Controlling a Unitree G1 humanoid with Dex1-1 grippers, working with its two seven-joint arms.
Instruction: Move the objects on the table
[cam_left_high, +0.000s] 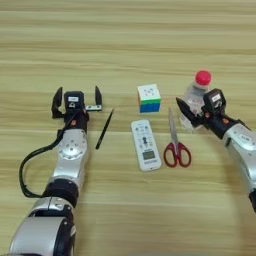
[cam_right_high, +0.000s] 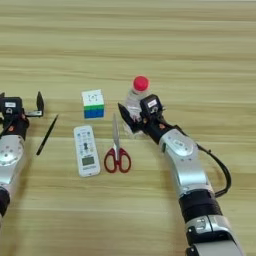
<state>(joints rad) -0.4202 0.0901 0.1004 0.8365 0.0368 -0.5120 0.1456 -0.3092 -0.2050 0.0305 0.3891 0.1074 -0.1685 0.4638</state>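
Note:
A clear plastic bottle (cam_left_high: 196, 94) with a red cap stands upright at the right of the table (cam_left_high: 125, 40). My right gripper (cam_left_high: 191, 111) is at the bottle's near side, close against its lower body. To the bottle's left, red-handled scissors (cam_left_high: 175, 145) lie with the blades pointing away. A white remote control (cam_left_high: 145, 145) lies left of the scissors, and a multicoloured puzzle cube (cam_left_high: 149, 98) sits behind it. My left gripper (cam_left_high: 77, 96) hovers above the table at the left, open and holding nothing, well apart from these objects.
A thin black pen (cam_left_high: 104, 129) lies slanted between the left gripper and the remote. A black cable (cam_left_high: 24, 170) loops beside the left forearm. Bare wood stretches across the far half of the table and along the near edge.

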